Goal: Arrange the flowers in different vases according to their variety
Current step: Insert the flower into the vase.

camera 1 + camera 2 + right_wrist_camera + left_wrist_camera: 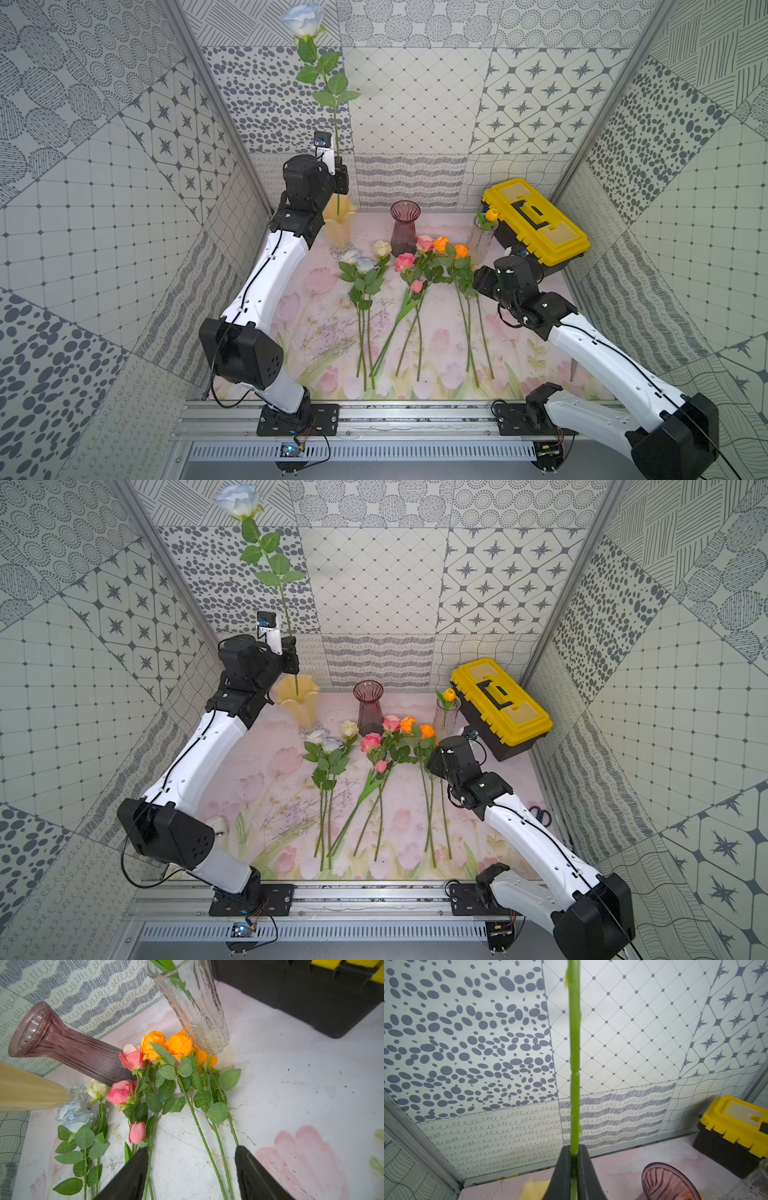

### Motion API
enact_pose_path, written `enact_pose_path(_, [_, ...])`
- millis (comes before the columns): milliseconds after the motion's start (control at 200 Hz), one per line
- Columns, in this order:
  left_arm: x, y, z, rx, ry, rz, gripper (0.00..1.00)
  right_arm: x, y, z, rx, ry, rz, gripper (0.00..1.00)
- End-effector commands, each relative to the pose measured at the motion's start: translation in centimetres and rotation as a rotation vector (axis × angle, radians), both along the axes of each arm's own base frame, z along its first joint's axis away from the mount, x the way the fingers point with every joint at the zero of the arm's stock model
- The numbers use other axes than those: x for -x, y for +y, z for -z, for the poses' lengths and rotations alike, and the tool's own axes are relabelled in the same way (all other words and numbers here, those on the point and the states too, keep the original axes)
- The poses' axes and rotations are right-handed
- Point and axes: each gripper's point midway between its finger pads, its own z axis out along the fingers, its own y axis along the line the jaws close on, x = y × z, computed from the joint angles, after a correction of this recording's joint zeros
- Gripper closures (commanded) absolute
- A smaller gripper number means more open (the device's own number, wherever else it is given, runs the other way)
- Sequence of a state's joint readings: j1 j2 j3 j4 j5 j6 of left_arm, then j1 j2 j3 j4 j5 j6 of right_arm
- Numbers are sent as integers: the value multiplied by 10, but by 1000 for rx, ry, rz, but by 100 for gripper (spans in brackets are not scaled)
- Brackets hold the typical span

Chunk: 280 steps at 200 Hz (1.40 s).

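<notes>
Looking in both top views, we find the left gripper (338, 172) clenched on the stem (335, 124) of a pale-blue rose (303, 18). The rose stands upright, and its lower end reaches into the mouth of the cream-yellow vase (340, 232) at ten o'clock on the mat (442, 324). The purple vase (404, 232) stands at twelve. The clear vase (482, 241) stands at two, holding one orange bud (492, 214), just beside the toolbox (536, 224). White roses (361, 262), pink flowers (405, 262) and orange roses (451, 248) lie in three bunches mid-mat, heads toward twelve. The right gripper (478, 280) hangs at three o'clock of the bunches.

From the left wrist, we see the jaws pinching the green stem squarely, with the yellow rim just below them.

We judge the step to be lowering. We should sink straight down with the stem vertical and centred. We should let go only once its foot rests on the bottom. Otherwise the tall, top-heavy bloom may lean on the ruffled rim or tip the vase.

From the right wrist, we see that gripper spread wide and holding nothing. The orange stems lie on the mat, well below its fingers (133, 1169).
</notes>
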State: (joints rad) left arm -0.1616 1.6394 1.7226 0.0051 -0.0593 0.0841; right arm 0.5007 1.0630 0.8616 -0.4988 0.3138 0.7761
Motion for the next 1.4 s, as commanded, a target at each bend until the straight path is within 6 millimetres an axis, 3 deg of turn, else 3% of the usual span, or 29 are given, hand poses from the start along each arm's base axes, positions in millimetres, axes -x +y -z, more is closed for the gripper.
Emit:
enact_pose_path(0, [-15,18,-63,-7,-294,-45,100,-5,7,-6,-26,-28,-7,30])
enact_pose_path(135, [-32,27,-35,50,-261,-53,100,-5,9,-8,-26,-34,-7,30])
enact_pose_path(420, [-46,36,72,66,-90,-87,100,-2,14,-5,-21,-24,-16,29])
enact_pose_path(590, [-40,38,110,87,19,-102,17,0,18,-1,-18,-11,-30,29])
enact_pose_path(630, [-37,39,116,95,44,-104,7,0,19,0,-16,-8,-33,29])
enact_pose_path(935, [6,37,144,102,197,-107,1,1,26,21,15,48,-62,28])
enact_pose_path(1121, [39,23,157,89,286,-69,1,-2,25,27,67,63,-87,28])
enact_pose_path(1396, [98,4,172,89,411,4,1,-11,43,53,130,170,-224,27])
